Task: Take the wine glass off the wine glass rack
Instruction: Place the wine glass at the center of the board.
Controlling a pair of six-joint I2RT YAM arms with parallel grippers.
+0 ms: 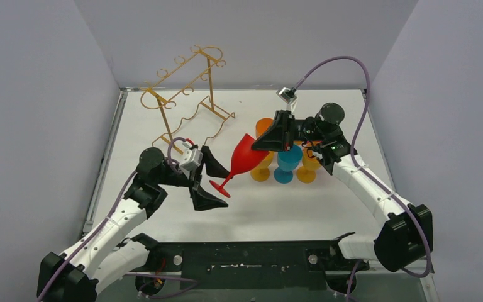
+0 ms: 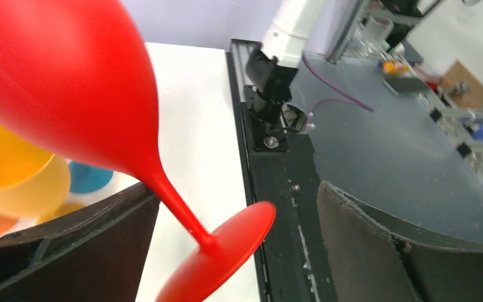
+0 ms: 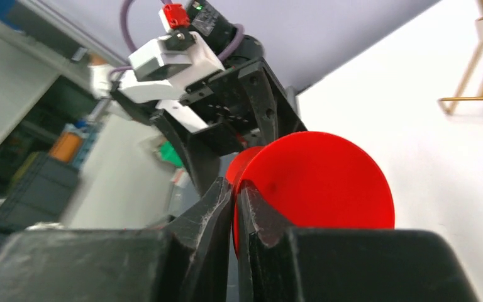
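Your right end effector [image 3: 235,189] pinches the red wine glass [image 1: 246,157] rim. Left end effector [image 1: 212,181] spread wide around the stem, wine glass rack [image 1: 185,94] at its 11 o'clock.

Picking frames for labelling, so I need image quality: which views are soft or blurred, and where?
Top view: sharp, evenly lit, glass and rack crisp. Left wrist: the close glass bowl is soft. Right wrist: background at left smeared; right gripper fairly sharp.
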